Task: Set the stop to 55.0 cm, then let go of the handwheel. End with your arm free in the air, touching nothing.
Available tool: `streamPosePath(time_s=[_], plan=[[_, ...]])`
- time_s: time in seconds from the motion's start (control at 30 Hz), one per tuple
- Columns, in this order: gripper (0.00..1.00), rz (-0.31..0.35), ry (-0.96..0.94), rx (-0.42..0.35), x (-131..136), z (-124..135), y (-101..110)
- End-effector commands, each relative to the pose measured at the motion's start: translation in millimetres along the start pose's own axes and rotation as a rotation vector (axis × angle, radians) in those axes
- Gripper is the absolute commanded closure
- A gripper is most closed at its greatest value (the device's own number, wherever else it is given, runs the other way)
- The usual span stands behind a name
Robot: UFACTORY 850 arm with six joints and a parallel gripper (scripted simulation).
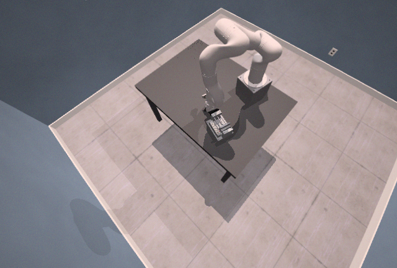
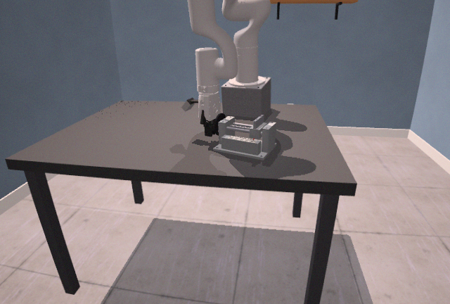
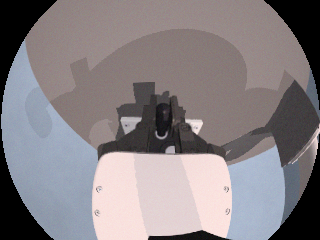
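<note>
Smooth and grey, the table (image 1: 166,79) (image 2: 126,141) (image 3: 170,55) holds a boxy metal rig (image 1: 219,138) (image 2: 240,145) (image 3: 131,121) just right of the middle of the exterior view, with the block that looks like the stop (image 1: 226,127) (image 2: 256,131) near its right end. At the rig's left side, the gripper (image 1: 209,108) (image 2: 210,130) (image 3: 163,104) seems to pinch the shiny, round-ended black knob (image 3: 163,115) of the dark, round handwheel (image 2: 221,117). If the arm swings off the wheel's circle, the knob could slip out, and turning too far could push the stop past its mark.
</note>
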State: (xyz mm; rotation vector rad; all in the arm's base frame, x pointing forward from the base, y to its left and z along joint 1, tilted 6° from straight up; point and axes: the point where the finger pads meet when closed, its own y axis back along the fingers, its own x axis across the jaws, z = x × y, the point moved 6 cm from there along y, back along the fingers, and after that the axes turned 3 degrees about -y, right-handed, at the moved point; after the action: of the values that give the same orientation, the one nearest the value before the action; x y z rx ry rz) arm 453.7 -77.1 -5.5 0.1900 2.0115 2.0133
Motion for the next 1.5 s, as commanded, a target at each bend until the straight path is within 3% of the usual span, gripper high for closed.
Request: streamPosePath(time_s=[0.0, 0.47, 0.83, 1.47], plan=[[0.94, 0.0, 0.0, 0.001, 8, 0, -3], [0.94, 0.0, 0.0, 0.001, 32, -2, 2], [0.94, 0.0, 0.0, 0.001, 45, -2, 21], [0.94, 0.0, 0.0, 0.001, 32, -1, 54]])
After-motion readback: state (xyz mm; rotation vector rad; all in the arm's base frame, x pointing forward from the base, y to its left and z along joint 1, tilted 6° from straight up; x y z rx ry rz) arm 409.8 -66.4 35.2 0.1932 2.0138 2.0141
